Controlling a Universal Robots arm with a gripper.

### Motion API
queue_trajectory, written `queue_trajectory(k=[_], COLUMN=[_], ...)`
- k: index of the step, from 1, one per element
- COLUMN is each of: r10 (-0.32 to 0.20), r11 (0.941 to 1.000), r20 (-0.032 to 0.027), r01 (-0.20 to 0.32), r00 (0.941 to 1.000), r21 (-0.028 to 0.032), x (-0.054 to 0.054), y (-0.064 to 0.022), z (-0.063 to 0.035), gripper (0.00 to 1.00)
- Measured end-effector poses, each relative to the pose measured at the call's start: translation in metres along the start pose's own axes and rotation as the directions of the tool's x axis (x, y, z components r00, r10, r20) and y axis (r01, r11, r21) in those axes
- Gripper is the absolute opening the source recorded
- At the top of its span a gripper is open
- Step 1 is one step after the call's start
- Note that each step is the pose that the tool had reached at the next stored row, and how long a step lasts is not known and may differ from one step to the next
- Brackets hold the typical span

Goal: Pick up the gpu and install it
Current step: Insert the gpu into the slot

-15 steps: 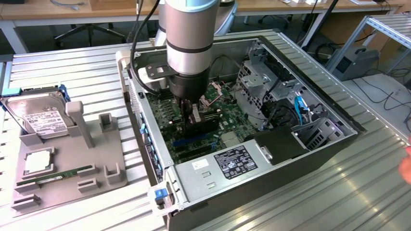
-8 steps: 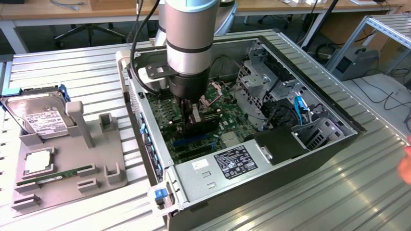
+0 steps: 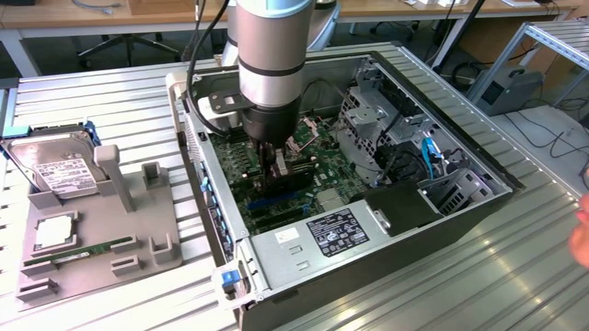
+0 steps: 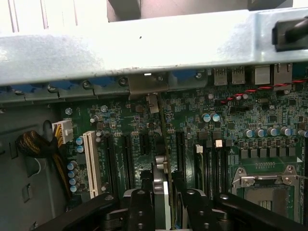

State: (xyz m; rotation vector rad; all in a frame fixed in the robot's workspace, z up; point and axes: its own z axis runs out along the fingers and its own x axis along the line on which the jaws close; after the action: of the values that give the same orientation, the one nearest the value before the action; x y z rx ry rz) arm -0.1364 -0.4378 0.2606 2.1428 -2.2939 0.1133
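The claw [image 4: 163, 202] is seen closed on the gpu [image 4: 162, 185], its two black fingers [image 4: 139, 207] pressed against either face of the card, which is held on edge between them. In the exterior view the claw [image 3: 276, 181] is lowered inside the open computer case [image 3: 460, 207], and the gpu [image 3: 281, 187] is held upright just above the green motherboard [image 3: 318, 162]. The card's long axis is laid along the expansion slots [image 4: 122, 161], and its far end is pointed toward the silver rear wall of the case [image 4: 144, 48], where a metal bracket tab [image 4: 147, 84] is seen. Whether the card edge is seated in a slot cannot be told. A white slot [image 4: 90, 163] and the CPU socket [image 4: 267, 180] are seen on either side. On the exterior view's left, a grey holder [image 3: 120, 227] is set on the bench [image 3: 110, 103], carrying a hard drive [image 3: 55, 169] and a RAM stick [image 3: 78, 255].
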Motion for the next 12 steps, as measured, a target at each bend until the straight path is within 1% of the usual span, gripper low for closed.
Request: queue_trajectory(k=[5, 8, 12], r10=[0.000, 0.000, 0.000], r11=[1.0000, 1.0000, 1.0000], r20=[-0.0017, -0.0037, -0.0043], r01=[0.000, 0.000, 0.000], r00=[1.0000, 1.0000, 1.0000], r21=[0.0003, 0.0002, 0.0003], x=[-0.0001, -0.0001, -0.0001], y=[0.0000, 0.0001, 0.0001], z=[0.0010, 0.0015, 0.0017], gripper=[0.27, 0.27, 0.27])
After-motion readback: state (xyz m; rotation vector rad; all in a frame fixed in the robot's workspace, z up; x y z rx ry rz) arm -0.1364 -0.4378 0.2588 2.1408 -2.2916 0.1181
